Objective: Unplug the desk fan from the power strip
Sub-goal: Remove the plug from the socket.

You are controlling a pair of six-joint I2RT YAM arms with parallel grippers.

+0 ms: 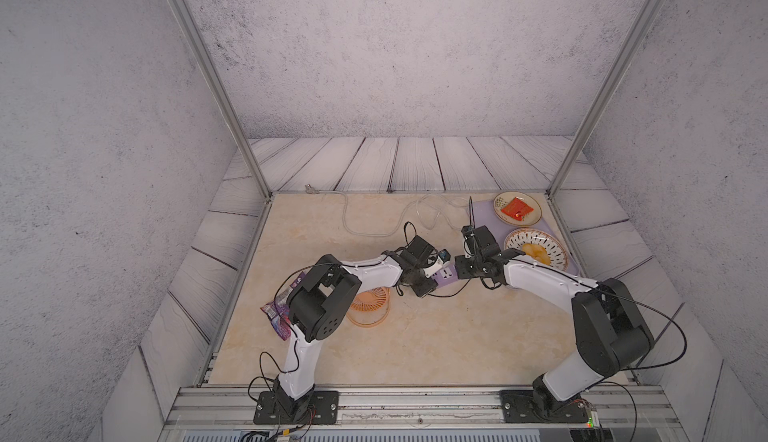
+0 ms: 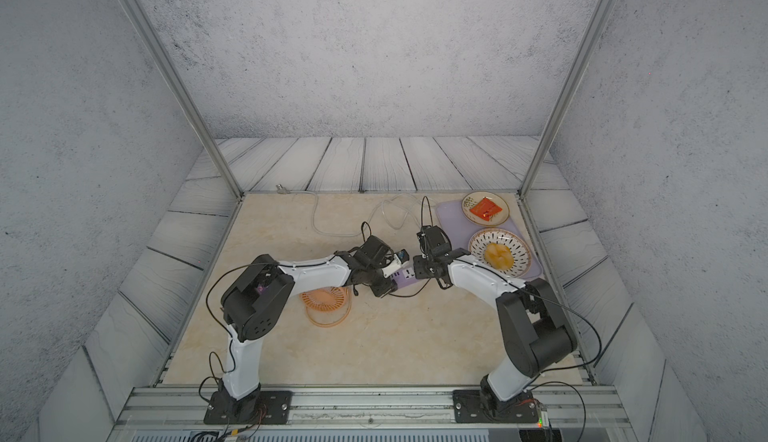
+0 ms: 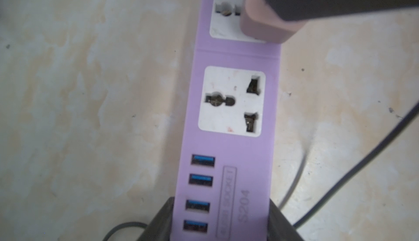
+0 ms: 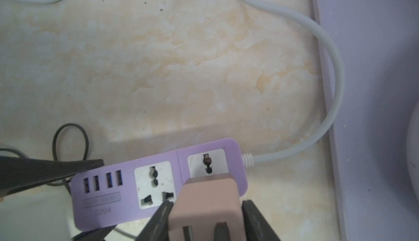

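1. Two grippers meet at one lavender-purple rectangular plastic power strip [image 3: 226, 144], which lies flat mid-table on the beige marble-patterned tabletop [image 1: 415, 336].
2. One of them, the left gripper [image 3: 221, 208], has its two black fingers [image 3: 162, 219] closed against the strip's long sides at the USB end, clamping it.
3. At the cord end, the right gripper [image 4: 206, 208] is closed on one small pinkish-beige plug cube [image 4: 210, 190], a finger pressed to each side. The cube sits over the socket nearest the cord; I cannot tell whether its pins are in.
4. The strip has two white sockets, one of them bare [image 3: 231, 102], four blue USB ports [image 3: 203, 160] and one whitish-grey cord [image 4: 335, 81].
5. One small round orange-peach plastic desk fan [image 1: 370, 302] sits on the robot's left, partly under the left arm and apart from the strip. One thin black cable [image 3: 354, 167] lies beside the strip.
6. One pale-purple flat tray [image 4: 374, 70] carries two plates: a cream plate [image 1: 534, 217] with one red packet [image 1: 516, 208], and a black-striped plate [image 1: 555, 244] with yellowish food [image 1: 536, 251].
7. One purple snack packet [image 1: 276, 309] lies at the table's left edge.
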